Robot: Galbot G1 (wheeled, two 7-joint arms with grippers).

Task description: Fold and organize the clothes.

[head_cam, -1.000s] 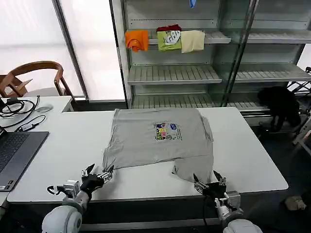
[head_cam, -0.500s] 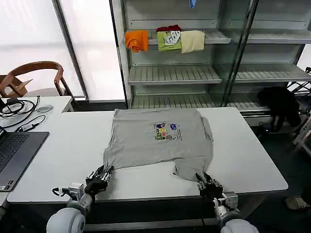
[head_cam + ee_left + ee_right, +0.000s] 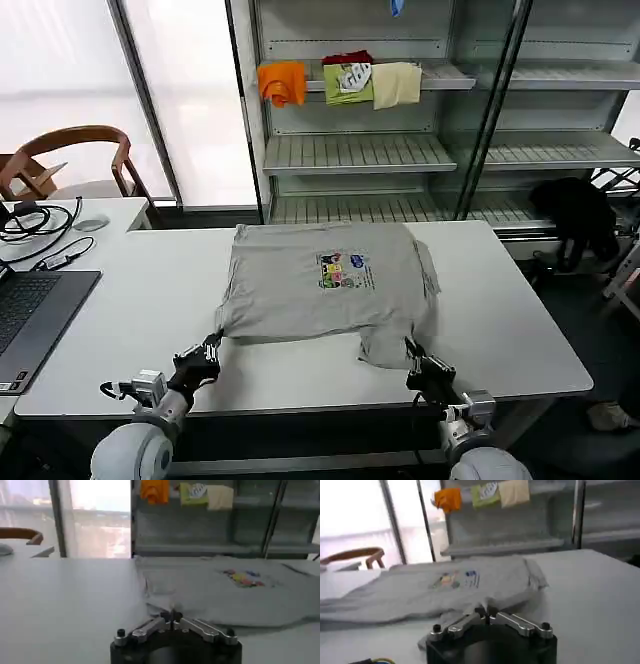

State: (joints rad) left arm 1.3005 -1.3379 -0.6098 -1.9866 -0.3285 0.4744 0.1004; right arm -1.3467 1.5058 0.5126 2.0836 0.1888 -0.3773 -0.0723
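The grey shirt [image 3: 325, 285] lies print-up on the white table [image 3: 130, 300], its near hem now bunched and drawn up where a second ago it lay flat with both grippers spread just short of it. The left gripper [image 3: 208, 352] has closed in and is pinching the hem corner directly ahead of its fingertips; in the left wrist view [image 3: 171, 615] the fingers meet on cloth. The right gripper [image 3: 417, 362] has likewise clamped on the lower flap in front of it, fingers pressed together on fabric [image 3: 485, 611]. With both corners caught, the fold away from the robot looks ready to begin.
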